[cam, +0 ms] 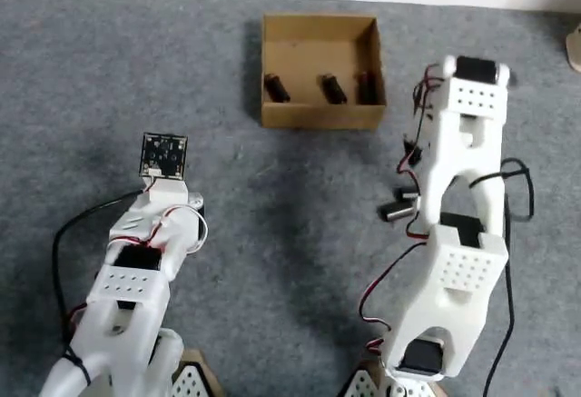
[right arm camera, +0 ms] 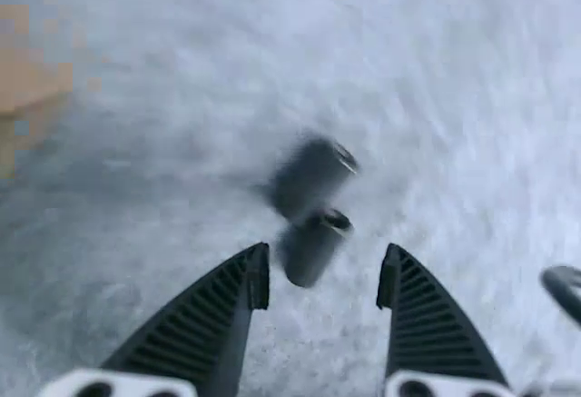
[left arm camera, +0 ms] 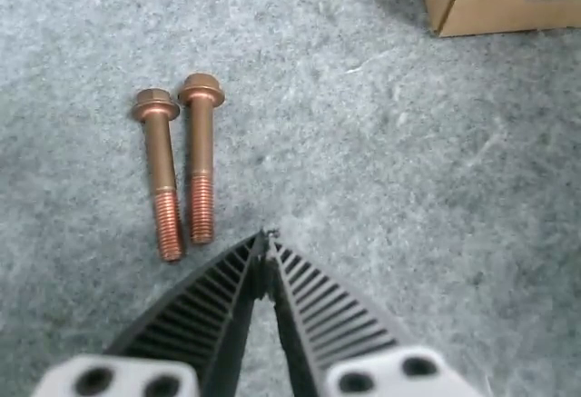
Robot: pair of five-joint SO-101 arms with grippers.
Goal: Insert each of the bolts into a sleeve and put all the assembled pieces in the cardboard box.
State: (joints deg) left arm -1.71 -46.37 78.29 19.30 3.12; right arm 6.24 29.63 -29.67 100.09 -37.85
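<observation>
"Holding my left gripper (left arm camera: 265, 244) pinched closed and empty. Two bolts (left arm camera: 200, 156) lie side by side just past its tips."

"Right?"

"My right gripper (right arm camera: 322, 274) is half open, one sleeve (right arm camera: 311, 247) between its fingers, second sleeve (right arm camera: 313, 174) just beyond. From above, the cardboard box (cam: 318, 117) sits at eleven o'clock."

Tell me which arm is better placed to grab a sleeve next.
Right: the right end effector is open, facing the two sleeves; the left end effector is shut beside the bolts.

Grey table (cam: 290, 233), bearing a box (cam: 318, 114), two bolts (left arm camera: 201, 152) just ahead of left gripper (left arm camera: 265, 239), two sleeves (right arm camera: 313, 244) at right gripper (right arm camera: 324, 256).
</observation>
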